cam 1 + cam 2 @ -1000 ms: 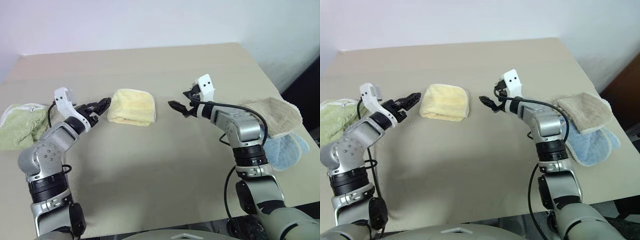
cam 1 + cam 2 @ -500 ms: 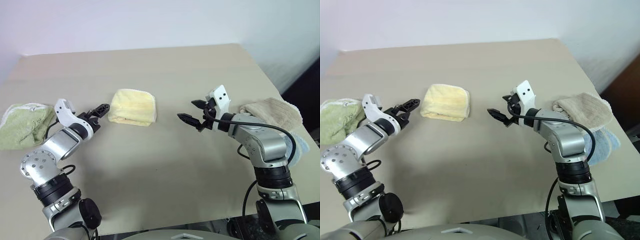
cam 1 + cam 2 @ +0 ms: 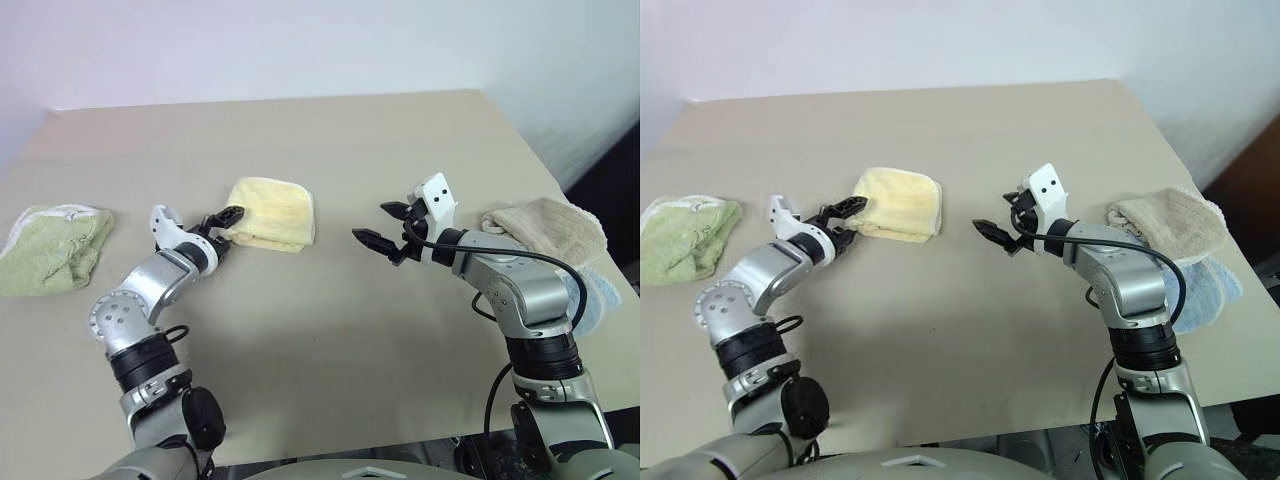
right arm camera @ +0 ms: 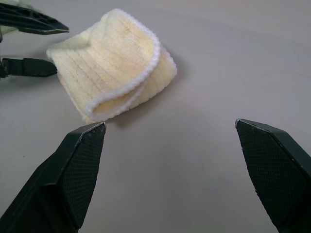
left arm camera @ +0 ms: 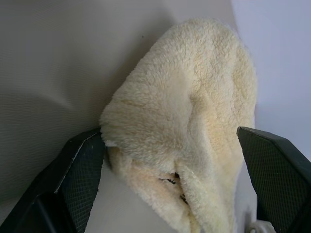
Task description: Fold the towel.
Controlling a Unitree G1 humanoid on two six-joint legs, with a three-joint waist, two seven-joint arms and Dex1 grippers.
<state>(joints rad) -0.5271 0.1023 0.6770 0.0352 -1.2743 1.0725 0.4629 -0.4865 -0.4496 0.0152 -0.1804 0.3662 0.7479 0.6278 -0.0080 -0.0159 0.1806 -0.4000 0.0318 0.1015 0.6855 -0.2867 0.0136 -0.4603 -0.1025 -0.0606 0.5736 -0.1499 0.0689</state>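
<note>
1. Table [image 3: 330, 340]: beige top, broad bare area nearest the robot, with all cloths lying farther back or to the sides.
2. Right gripper [image 3: 380, 226]: black fingers spread wide apart, holding nothing. It hovers over bare tabletop, pointing toward the pale yellow towel and well apart from it.
3. Left gripper [image 3: 226, 222]: black fingers spread apart, tips at the near left corner of the pale yellow towel. In the left wrist view the towel sits between the two fingers [image 5: 80, 165], one finger touching or just beside its edge; the fingers are not closed on it.
4. Pale yellow towel [image 3: 270, 213]: terry cloth, folded into a compact bundle with whitish edge trim [image 4: 146, 58] showing along the layered edge. It lies flat on the table, centre-left, between the two grippers and nearer the left one.
5. Light green towel [image 3: 50, 245]: crumpled, at the table's left edge, well apart from the left gripper.
6. Beige towel [image 3: 550, 225]: at the table's right edge, behind the right arm, lying over a light blue towel [image 3: 1210, 290].
7. Wall [image 3: 300, 45]: pale, plain, behind the table's far edge.
</note>
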